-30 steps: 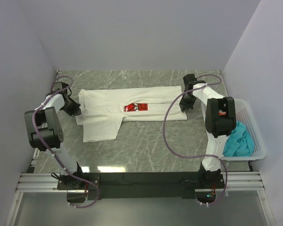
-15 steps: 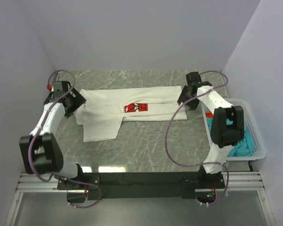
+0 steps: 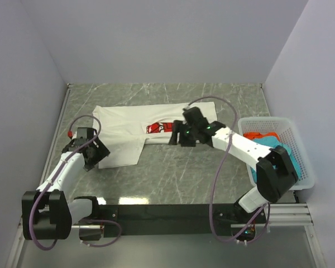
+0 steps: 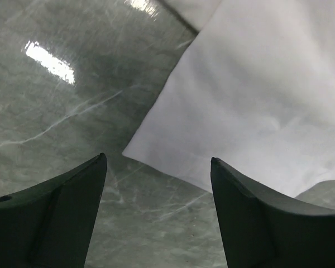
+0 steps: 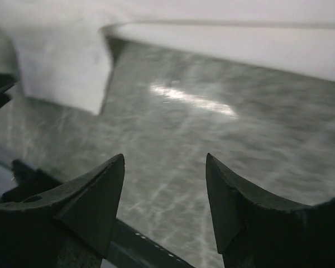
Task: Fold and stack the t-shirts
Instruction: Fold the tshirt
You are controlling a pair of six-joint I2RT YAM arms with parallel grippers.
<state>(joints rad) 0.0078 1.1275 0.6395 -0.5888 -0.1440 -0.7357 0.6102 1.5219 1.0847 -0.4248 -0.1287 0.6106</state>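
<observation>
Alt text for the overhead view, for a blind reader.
A white t-shirt with a red print lies partly folded on a grey table. The left gripper and right gripper stand open at its near edge. A basket at right holds teal cloth and red-orange cloth.

legible text: none | red print [image 3: 158, 128] on white t-shirt [image 3: 123, 124]: unreadable

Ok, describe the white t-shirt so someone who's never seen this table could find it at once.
On the grey marbled table, left of the white mesh basket, the white t-shirt lies partly folded. Unlike the teal shirt and the red-orange shirt bunched in the basket, it bears a red print.
</observation>
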